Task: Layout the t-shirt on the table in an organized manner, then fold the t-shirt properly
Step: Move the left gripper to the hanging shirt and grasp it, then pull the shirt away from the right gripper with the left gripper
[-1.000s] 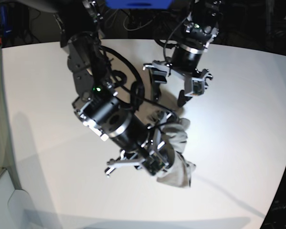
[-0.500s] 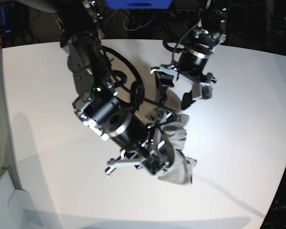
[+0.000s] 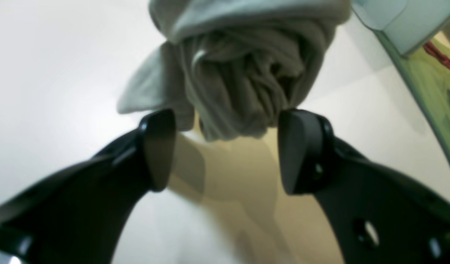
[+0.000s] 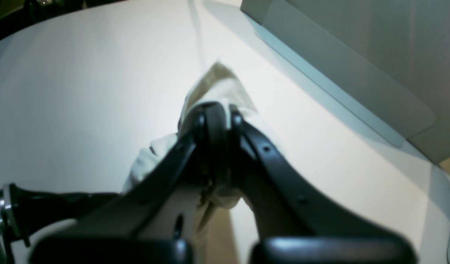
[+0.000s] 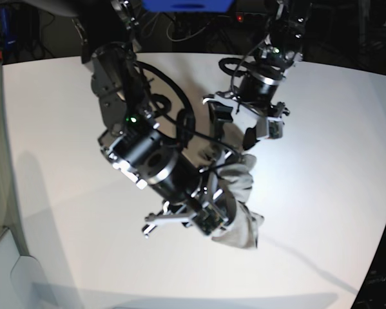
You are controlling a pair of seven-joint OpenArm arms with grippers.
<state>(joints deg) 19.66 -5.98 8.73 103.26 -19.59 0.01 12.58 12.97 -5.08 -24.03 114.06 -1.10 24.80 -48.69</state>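
The t-shirt (image 5: 240, 205) hangs bunched over the middle of the white desk (image 5: 57, 154), clamped in the right pincer (image 4: 214, 121), whose jaws are closed on the cloth. The left pincer (image 3: 225, 150) stands wide and empty at the bundle's 12 o'clock in the base view, its fingertips (image 3: 159, 146) just beside the fabric.

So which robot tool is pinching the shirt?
The right tool, shut tight on the t-shirt. The left tool is open, with the bunched cloth just beyond its tips.
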